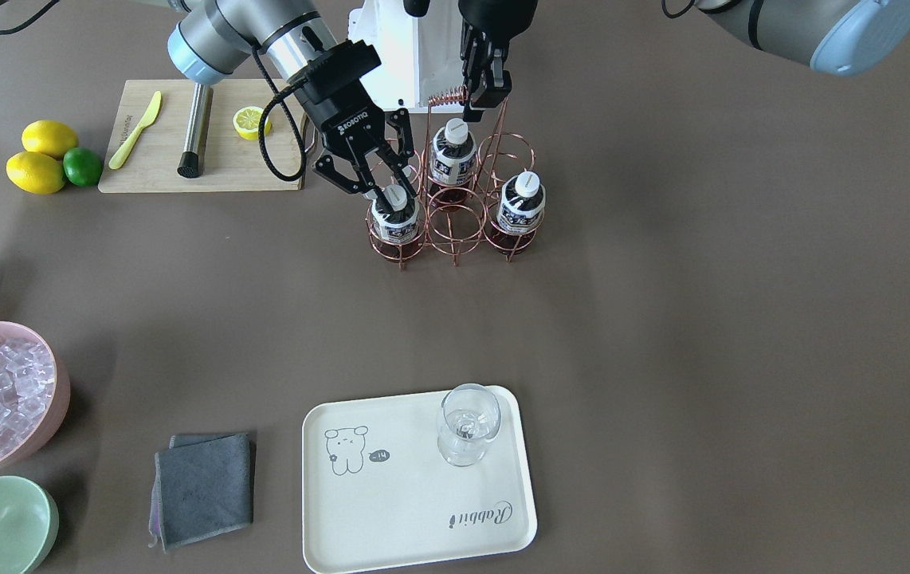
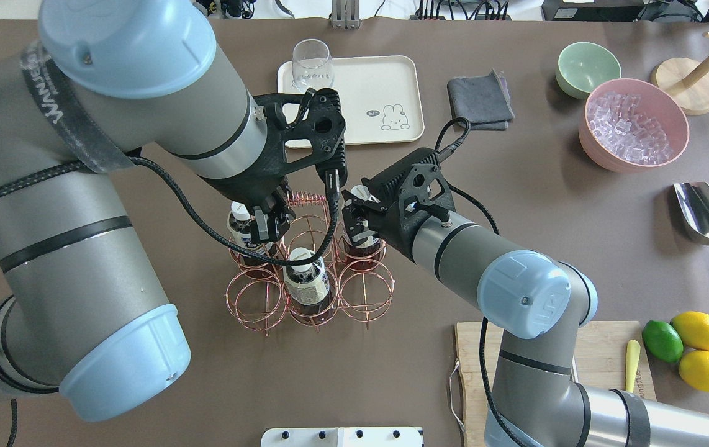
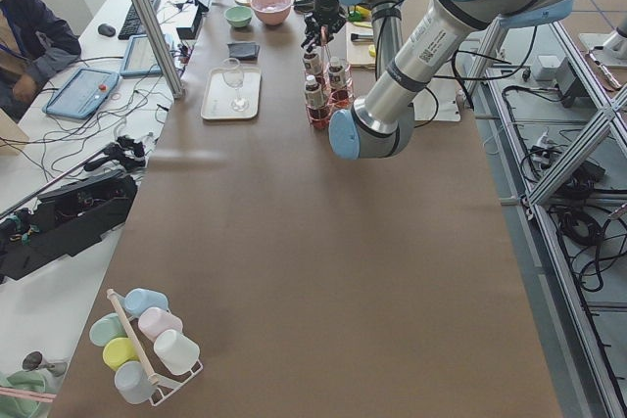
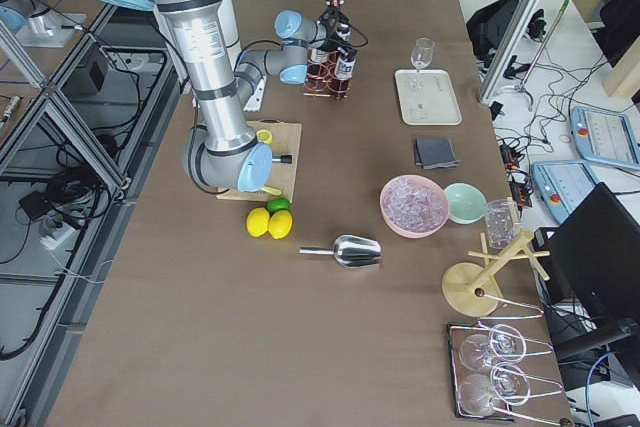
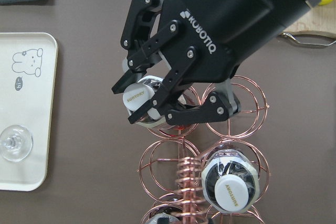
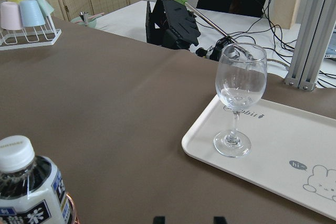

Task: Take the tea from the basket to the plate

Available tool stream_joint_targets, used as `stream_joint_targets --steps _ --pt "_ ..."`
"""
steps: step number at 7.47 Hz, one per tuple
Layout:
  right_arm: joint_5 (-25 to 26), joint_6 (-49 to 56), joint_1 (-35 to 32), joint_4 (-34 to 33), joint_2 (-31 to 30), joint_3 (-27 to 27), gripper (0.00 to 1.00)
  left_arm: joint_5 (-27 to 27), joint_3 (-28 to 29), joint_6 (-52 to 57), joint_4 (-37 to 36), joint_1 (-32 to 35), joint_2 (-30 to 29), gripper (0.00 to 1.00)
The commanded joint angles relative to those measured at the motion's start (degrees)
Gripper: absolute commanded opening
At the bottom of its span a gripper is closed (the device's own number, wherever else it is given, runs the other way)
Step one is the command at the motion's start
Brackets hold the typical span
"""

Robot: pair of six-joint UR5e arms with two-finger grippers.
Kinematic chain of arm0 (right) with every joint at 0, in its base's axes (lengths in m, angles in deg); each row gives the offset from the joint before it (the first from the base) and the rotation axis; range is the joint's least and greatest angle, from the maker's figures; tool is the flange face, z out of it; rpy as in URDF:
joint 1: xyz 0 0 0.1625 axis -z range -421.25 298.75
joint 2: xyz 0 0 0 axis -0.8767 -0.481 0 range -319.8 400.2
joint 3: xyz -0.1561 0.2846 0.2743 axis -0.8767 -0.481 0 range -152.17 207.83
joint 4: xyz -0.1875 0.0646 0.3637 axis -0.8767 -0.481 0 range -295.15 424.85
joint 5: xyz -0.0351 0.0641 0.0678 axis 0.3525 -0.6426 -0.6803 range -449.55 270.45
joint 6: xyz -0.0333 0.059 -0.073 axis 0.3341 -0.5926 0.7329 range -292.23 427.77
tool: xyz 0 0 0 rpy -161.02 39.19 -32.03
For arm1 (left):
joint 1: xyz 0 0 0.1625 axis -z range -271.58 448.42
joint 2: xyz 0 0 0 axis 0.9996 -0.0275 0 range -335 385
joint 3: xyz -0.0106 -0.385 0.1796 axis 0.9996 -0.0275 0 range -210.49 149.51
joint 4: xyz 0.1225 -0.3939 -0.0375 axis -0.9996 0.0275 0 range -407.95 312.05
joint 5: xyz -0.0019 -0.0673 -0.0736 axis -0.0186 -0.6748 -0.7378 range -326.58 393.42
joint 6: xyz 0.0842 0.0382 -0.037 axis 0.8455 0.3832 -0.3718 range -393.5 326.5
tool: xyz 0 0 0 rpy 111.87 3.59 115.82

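Clearly "SUNTORY" on tea [image 5: 139, 96] cap, "ROBOTIQ" on right tool [image 5: 157, 109]

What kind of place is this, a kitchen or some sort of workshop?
Most likely a robotics lab staged as a drinks counter. Two robot arms work at a long brown table, aluminium framing stands beside it, and an operator's desk with cables and tablets runs alongside, while the props are a wire basket and lemons.

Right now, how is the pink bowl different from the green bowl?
The pink bowl is bigger than the green bowl. The pink bowl is heaped with ice cubes, while the green bowl looks empty. Both are round, open on top, and sit side by side on the table.
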Motion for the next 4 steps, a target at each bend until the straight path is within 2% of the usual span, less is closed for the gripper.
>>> stream_joint_targets --steps 1,3,4 --pt "0.12 -0.54 0.12 0.27 0.14 -0.22 0.00 0.00 -0.06 0.00 -0.09 0.00 0.08 0.00" --pt "-0.31 -1.34 0.12 -1.13 0.32 2.14 0.00 0.00 -0.06 0.00 -0.09 0.00 0.08 0.00" --pt "-0.40 -1.34 0.03 -4.45 0.32 5.11 0.00 0.00 -0.06 0.00 -0.09 0.00 0.08 0.00"
